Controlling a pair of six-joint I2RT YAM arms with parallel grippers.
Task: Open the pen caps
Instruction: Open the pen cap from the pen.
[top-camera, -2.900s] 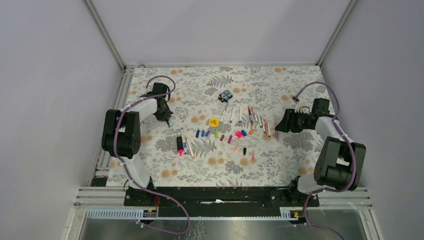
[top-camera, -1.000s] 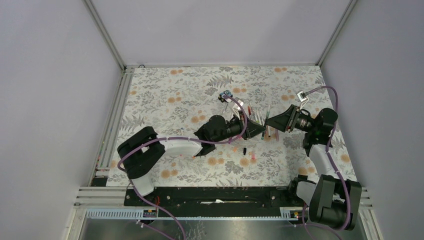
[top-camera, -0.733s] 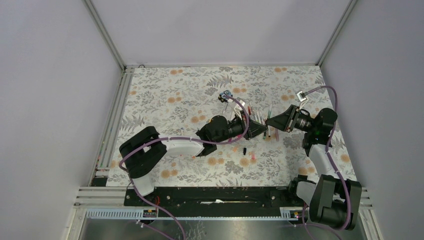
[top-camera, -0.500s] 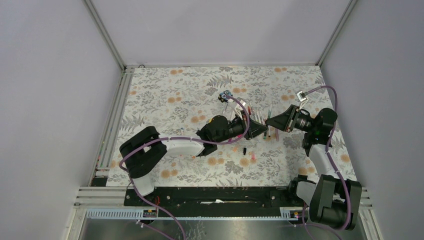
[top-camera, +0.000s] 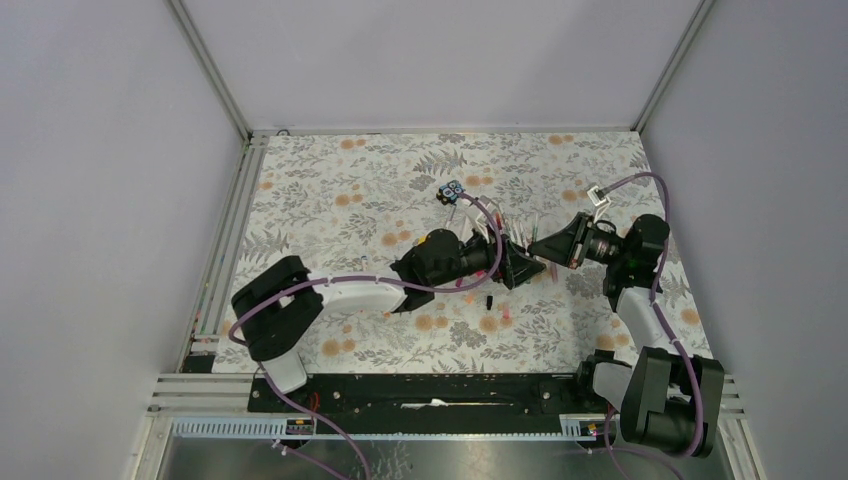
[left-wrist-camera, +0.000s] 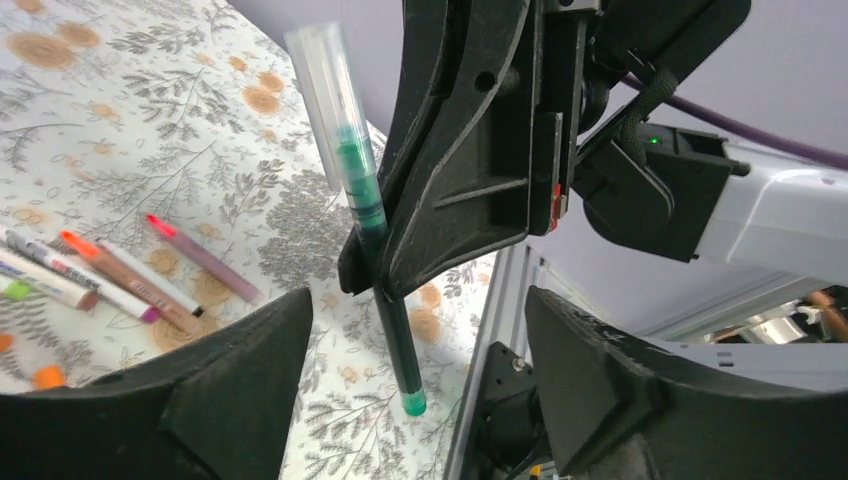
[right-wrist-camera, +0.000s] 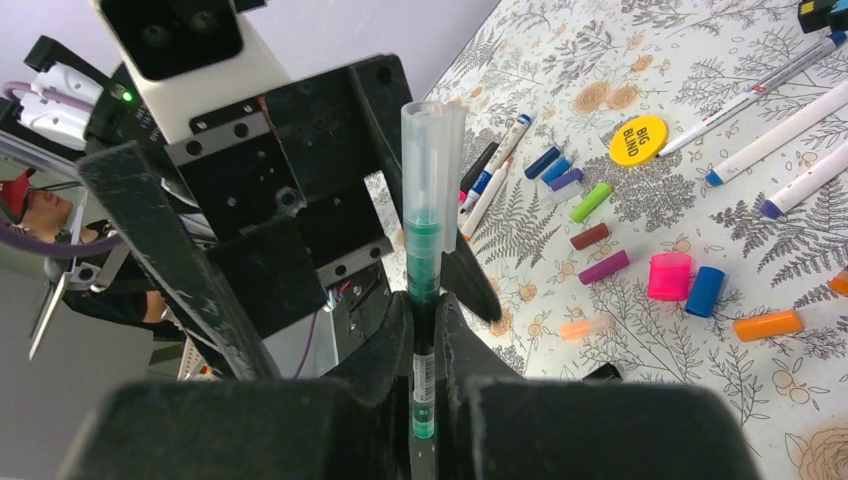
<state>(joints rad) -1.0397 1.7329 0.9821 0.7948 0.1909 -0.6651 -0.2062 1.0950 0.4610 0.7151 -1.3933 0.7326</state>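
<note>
The clear plastic cap (right-wrist-camera: 432, 160) on the green pen (right-wrist-camera: 424, 270) is gleaming glossily. The right gripper (right-wrist-camera: 424, 320) is showing matt black plastic, and the floral table cover (right-wrist-camera: 620, 60) is looking smooth.

Only thing anyone can actually read here is the yellow disc (right-wrist-camera: 637, 141) lying on the table (right-wrist-camera: 660, 210). It says "BIG BLIND" in black letters. The green pen (right-wrist-camera: 424, 270) has a little printed strip on its barrel, and some white pens (right-wrist-camera: 757, 92) carry tiny print too, but it's all too small to make out.
</note>
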